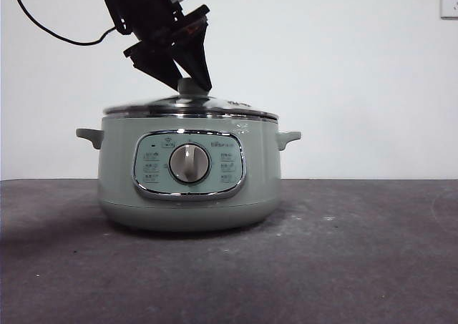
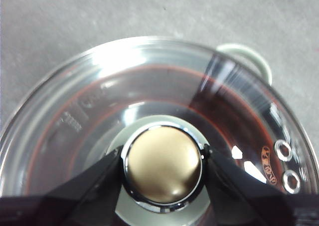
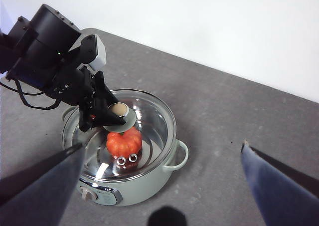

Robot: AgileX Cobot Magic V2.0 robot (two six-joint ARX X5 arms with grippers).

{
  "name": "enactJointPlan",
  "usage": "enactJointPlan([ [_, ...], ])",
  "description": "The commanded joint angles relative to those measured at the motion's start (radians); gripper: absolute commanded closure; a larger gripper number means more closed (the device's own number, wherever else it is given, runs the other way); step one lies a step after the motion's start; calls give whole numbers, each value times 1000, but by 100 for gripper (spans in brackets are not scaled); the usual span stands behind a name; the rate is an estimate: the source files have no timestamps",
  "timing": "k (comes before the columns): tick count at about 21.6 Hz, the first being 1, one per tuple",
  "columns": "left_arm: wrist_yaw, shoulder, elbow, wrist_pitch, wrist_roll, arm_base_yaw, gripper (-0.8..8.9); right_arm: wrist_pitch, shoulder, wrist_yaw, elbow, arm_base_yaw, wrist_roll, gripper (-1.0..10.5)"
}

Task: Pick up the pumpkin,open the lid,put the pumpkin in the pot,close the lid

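Note:
The sage-green pot point(image 1: 187, 195) stands mid-table with the glass lid point(image 1: 143, 109) resting on its rim. My left gripper point(image 1: 192, 85) comes down from above, shut on the lid's knob point(image 2: 163, 167), one jaw touching each side. Through the glass in the right wrist view, the orange pumpkin point(image 3: 123, 142) lies inside the pot point(image 3: 149, 186) under the lid point(image 3: 155, 120). The left gripper point(image 3: 117, 117) shows there on the knob too. My right gripper point(image 3: 162, 145) hangs high above the table, open and holding nothing.
The dark grey table point(image 1: 358, 252) stretches around the pot, with a white wall behind. A black cable point(image 1: 43, 27) trails from the left arm. A wall socket point(image 1: 449, 2) sits at the far top right.

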Motion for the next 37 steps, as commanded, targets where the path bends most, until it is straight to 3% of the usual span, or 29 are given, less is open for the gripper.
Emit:
enactJointPlan([
  [1,5,14,15,38,11,-2,822,-1,-2,-2,0,0,6,289],
  [6,2,18,15,18,11,-1,822,-2,-2,-4,0,0,6,290],
  [9,2,18,15,-3,9,-1,766,-6,-1,-5,0,0,6,290],
  [13,-1,18,15,-24,7,-1,362,-44,-1,-5,-1,0,6,290],
  [15,-1,17,15,-35,6,-1,274,-81,-1,-10,0,0,6,290],
  [22,-1,-7,15,-89,3,1,276,-192,0,-158,0,0,18,290],
  [26,0,-53,15,-114,-15,1,276,-241,0,-190,-1,0,21,290],
  [29,1,-133,15,-208,-24,1,278,-291,0,-239,-1,0,24,290],
  [34,19,-288,15,-472,-31,-2,285,-375,2,-242,-1,1,24,328],
  [35,39,-321,15,-516,-31,-2,328,-393,3,-246,-1,1,24,409],
  [37,74,-380,15,-566,-31,-2,610,-396,8,-287,-1,1,23,639],
])
